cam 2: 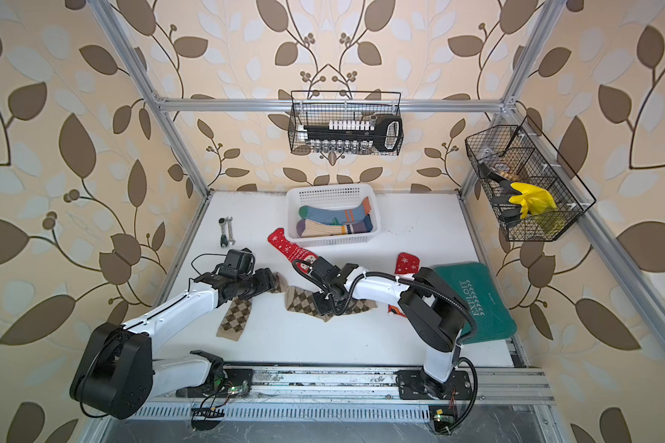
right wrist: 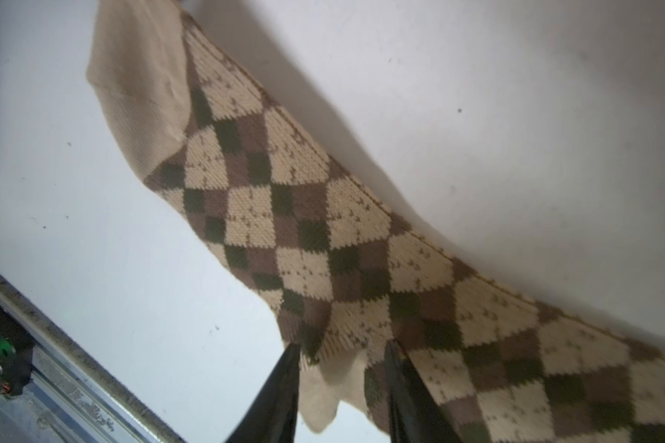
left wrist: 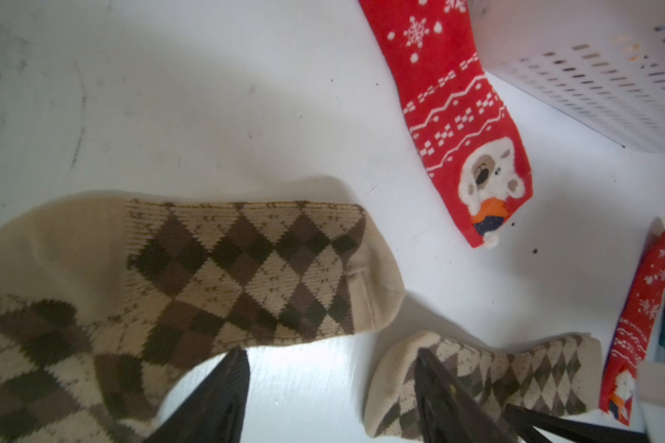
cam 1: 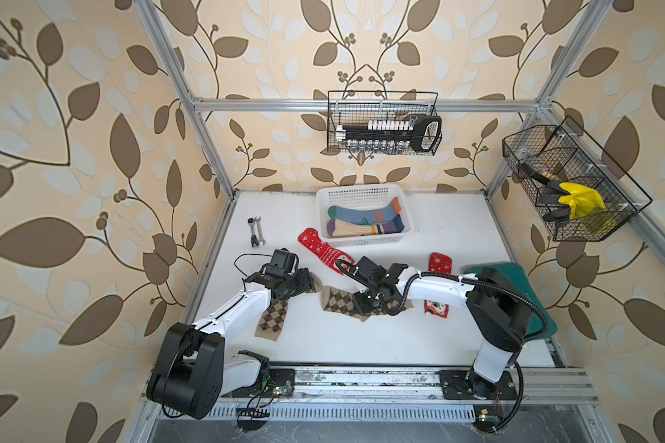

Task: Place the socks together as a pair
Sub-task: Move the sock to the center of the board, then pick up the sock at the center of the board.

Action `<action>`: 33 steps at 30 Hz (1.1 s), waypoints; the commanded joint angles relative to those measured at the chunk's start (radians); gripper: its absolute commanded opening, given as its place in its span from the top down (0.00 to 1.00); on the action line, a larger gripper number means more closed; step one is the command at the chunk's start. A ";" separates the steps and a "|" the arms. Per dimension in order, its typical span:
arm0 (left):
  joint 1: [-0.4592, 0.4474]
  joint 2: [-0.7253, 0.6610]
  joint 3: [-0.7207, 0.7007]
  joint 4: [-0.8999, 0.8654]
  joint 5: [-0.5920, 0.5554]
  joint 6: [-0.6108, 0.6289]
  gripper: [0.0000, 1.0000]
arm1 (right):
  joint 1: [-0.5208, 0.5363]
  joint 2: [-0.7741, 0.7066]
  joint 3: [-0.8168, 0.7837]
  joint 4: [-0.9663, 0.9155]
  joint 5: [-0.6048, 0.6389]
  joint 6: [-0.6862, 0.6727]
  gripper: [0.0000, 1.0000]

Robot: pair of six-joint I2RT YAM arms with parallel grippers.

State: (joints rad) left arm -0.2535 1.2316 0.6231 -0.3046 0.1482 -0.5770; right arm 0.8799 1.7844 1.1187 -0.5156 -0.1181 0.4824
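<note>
2 pairs (cam 1: 365, 224) in basket (cam 1: 361, 242); red socks (cam 1: 321, 251), argyle socks (cam 1: 271, 320) beside it unpaired. Left fingers (left wrist: 216, 391) wide; right fingers (right wrist: 281, 383) on argyle, hold unclear.

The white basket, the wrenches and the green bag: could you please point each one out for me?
white basket (cam 1: 365, 241), in a top view, on its front wall.
wrenches (cam 1: 260, 230), in a top view, on one shaft.
green bag (cam 2: 488, 307), in a top view, on its top face.

White table (cam 1: 342, 345): basket (cam 1: 365, 241), wrenches (cam 1: 257, 230), argyle socks (cam 1: 271, 320), red socks (cam 1: 317, 247), green bag (cam 2: 488, 307).
</note>
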 commanded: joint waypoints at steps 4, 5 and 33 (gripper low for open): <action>0.009 -0.080 0.003 -0.024 -0.042 0.005 0.31 | 0.002 -0.080 0.046 -0.015 0.030 -0.018 0.60; 0.009 -0.100 -0.004 -0.027 -0.061 0.002 0.31 | 0.003 -0.072 0.075 -0.007 0.020 -0.019 0.59; 0.017 -0.469 -0.209 0.016 -0.177 -0.021 0.31 | 0.064 0.477 0.559 0.149 0.092 -0.026 0.56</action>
State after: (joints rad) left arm -0.2470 0.7464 0.4061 -0.3172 -0.0345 -0.6071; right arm 0.9360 2.2269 1.6447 -0.3698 -0.0437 0.4660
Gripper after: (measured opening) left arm 0.690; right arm 0.467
